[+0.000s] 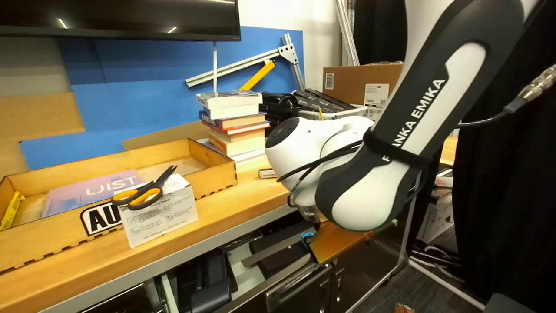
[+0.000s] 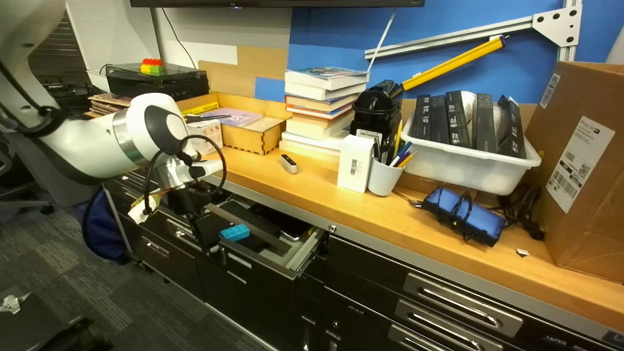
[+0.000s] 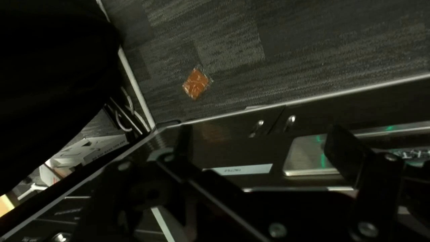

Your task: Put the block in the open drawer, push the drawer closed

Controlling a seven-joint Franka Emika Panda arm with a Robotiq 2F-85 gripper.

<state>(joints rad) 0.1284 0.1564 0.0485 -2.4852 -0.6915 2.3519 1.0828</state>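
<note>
Splayed hand (image 3: 265, 151), studded block (image 2: 235, 232), metal drawer (image 2: 271, 263)

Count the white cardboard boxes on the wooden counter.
2: a white box under the scissors, in front of the wooden tray; and an upright white box beside the pen cup. The arm may hide others.
</note>
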